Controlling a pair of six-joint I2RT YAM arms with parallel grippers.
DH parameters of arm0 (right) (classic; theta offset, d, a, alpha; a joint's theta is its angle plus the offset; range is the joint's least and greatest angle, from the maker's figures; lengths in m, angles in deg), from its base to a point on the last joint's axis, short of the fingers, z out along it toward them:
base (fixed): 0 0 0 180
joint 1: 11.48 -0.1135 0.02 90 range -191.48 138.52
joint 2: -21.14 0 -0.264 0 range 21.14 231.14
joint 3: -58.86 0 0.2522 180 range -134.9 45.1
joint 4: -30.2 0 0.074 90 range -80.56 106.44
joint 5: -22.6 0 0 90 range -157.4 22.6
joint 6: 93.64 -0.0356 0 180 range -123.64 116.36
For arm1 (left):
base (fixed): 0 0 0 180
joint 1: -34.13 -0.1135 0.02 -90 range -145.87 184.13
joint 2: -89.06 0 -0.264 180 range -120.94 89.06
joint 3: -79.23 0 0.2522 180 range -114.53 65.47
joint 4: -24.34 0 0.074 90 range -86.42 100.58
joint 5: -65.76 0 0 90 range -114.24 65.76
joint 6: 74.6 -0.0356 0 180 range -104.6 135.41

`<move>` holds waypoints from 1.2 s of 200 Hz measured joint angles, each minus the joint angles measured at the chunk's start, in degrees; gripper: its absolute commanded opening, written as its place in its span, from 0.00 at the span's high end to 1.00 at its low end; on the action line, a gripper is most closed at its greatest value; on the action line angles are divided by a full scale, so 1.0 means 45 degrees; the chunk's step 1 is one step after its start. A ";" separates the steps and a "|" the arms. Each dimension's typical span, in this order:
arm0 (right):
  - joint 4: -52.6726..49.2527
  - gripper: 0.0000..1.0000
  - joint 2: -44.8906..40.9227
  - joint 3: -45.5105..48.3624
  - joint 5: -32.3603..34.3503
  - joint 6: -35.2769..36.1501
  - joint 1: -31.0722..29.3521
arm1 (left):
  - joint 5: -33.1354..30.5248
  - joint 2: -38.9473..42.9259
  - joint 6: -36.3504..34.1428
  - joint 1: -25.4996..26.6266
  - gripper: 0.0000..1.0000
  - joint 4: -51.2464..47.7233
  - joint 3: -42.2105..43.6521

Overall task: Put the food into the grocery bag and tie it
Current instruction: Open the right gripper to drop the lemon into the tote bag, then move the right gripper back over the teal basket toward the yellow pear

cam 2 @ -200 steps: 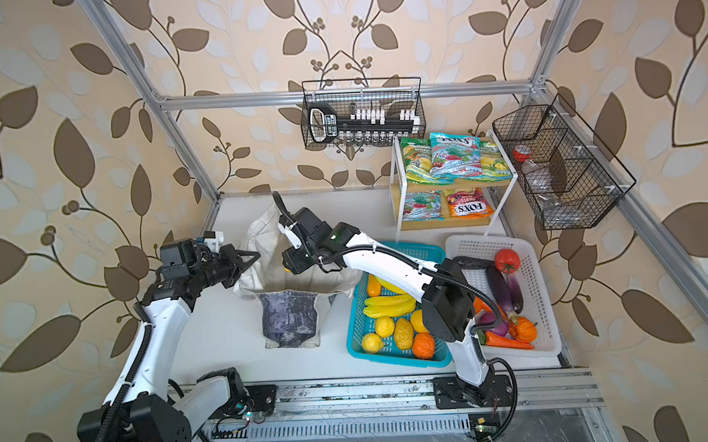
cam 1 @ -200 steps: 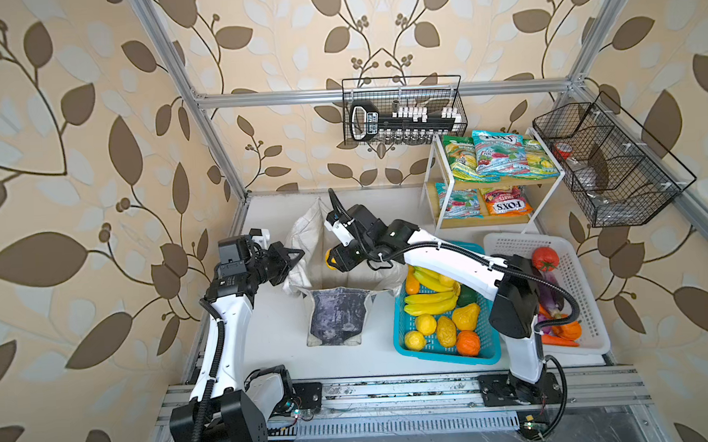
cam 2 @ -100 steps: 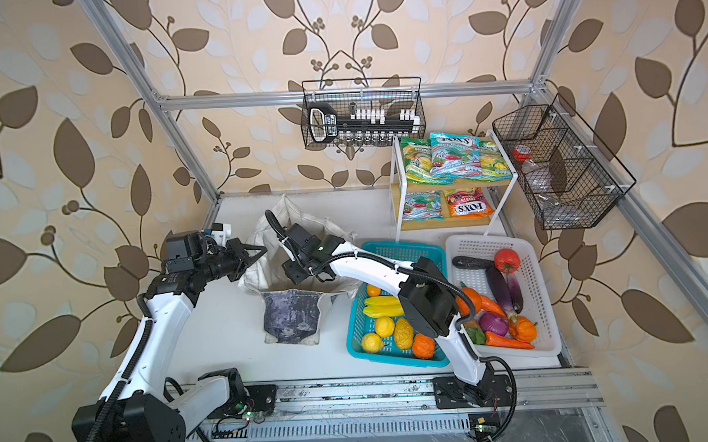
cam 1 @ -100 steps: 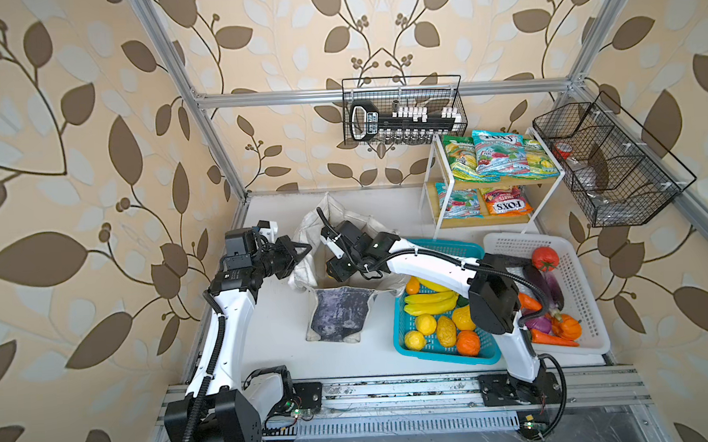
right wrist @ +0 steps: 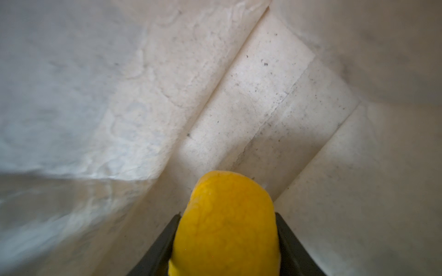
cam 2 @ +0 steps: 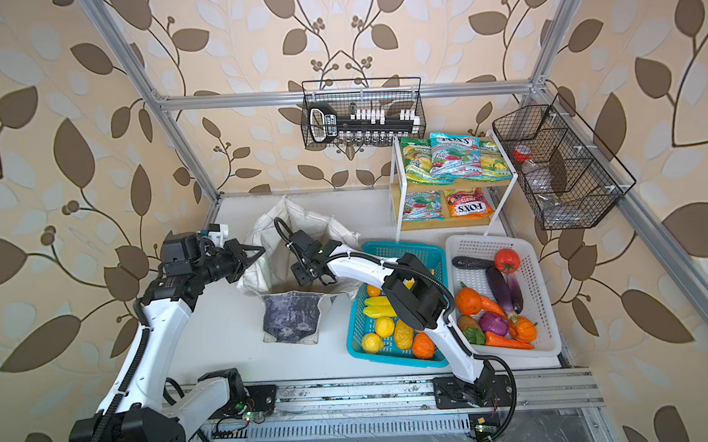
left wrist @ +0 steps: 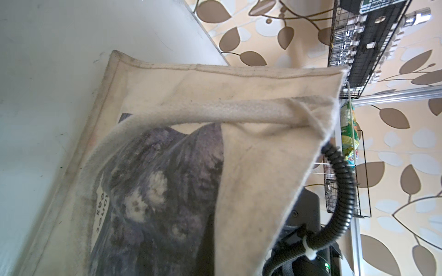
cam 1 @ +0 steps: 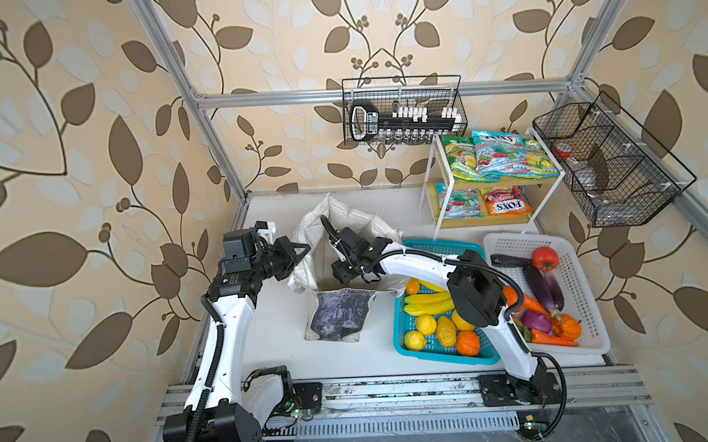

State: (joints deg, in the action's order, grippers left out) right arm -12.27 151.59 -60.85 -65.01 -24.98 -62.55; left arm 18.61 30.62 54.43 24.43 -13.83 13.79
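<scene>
The grocery bag [cam 1: 344, 226] stands open at the middle of the table, its dark printed panel [cam 1: 340, 314] facing the front. My left gripper [cam 1: 302, 253] is shut on the bag's left rim and holds it open. In the left wrist view the bag's cloth [left wrist: 251, 172] and a white handle [left wrist: 215, 112] fill the frame and hide the jaws. My right gripper [cam 1: 340, 274] reaches down into the bag's mouth. It is shut on a yellow fruit [right wrist: 227, 222], seen in the right wrist view between both dark fingers [right wrist: 173, 234] above the bag's pale inside [right wrist: 251, 95].
A blue basket [cam 1: 447, 357] of bananas, lemons and an orange stands right of the bag. Beside it is a white basket [cam 1: 595, 334] with eggplant, tomato and carrots. A white rack [cam 1: 434, 201] with sweet packets [cam 1: 494, 158] stands at the back right. Wire baskets [cam 1: 400, 111] hang on the walls.
My right gripper has gone from above the bag's mouth down inside it, and the yellow fruit is now hidden in the top views. The left gripper shifted slightly backward, still on the rim.
</scene>
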 measured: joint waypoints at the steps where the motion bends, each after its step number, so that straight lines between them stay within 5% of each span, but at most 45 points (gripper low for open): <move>1: 0.0005 0.46 0.0019 -0.0005 -0.0005 -0.0019 0.0000 | -0.0024 0.0005 -0.0024 0.0000 1.00 -0.0019 0.0000; 110: 0.0291 0.29 0.0529 -0.0248 0.0024 -0.0306 0.0019 | -0.0913 0.0087 -0.0971 0.0000 1.00 -0.0442 0.0000; 119: 0.0185 0.24 0.0529 -0.0262 0.0053 -0.0238 0.0019 | -0.0913 0.0087 -0.0976 0.0000 1.00 -0.0442 0.0000; 131: -0.0015 0.01 0.0529 -0.0321 0.0141 -0.0155 0.0019 | -0.0913 0.0087 -0.1020 0.0000 1.00 -0.0452 0.0000; 175: -0.0821 0.00 0.0204 -0.1030 0.0452 0.0097 -0.0005 | -0.0918 0.0049 -0.1268 0.0000 1.00 -0.0578 -0.0024; 240: -0.1141 0.00 -0.2885 -0.1030 0.1107 -0.0044 -0.0369 | -0.1341 0.0058 -0.1681 0.0000 1.00 -0.1039 -0.0223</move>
State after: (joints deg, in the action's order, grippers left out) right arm -17.40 138.61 -65.49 -60.03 -25.18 -64.21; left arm 12.58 30.89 46.87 24.43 -18.50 12.79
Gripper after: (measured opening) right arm 0.998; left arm 0.046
